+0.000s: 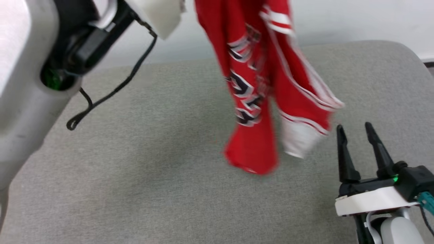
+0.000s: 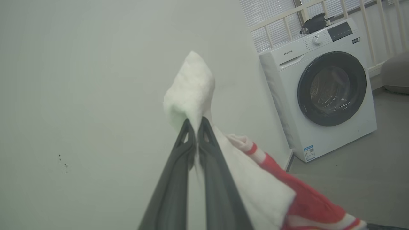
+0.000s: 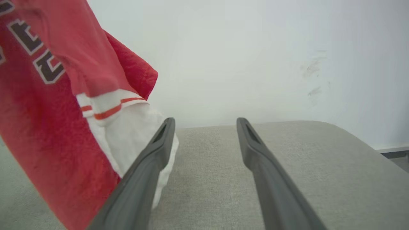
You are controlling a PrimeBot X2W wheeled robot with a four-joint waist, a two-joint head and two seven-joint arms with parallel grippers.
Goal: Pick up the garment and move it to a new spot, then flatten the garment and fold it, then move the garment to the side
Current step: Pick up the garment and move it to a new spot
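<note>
The garment (image 1: 252, 84), a red jersey with white sleeves, striped trim and dark lettering, hangs in the air above the grey cushioned surface (image 1: 152, 162), its lower hem just over it. My left gripper (image 2: 195, 123) is shut on a white sleeve (image 2: 191, 92) of the garment, lifted high. The left arm's pale forearm (image 1: 23, 84) crosses the head view's left side. My right gripper (image 1: 354, 130) stands open at the lower right, empty, just right of the hanging white sleeve (image 1: 298, 140). In the right wrist view the garment (image 3: 48, 111) hangs left of the open fingers (image 3: 159, 143).
A black cable (image 1: 112, 91) loops down from the left arm. A white wall (image 1: 356, 20) runs behind the grey surface. A white front-loading washing machine (image 2: 326, 86) stands on the floor by a railing, seen from the left wrist.
</note>
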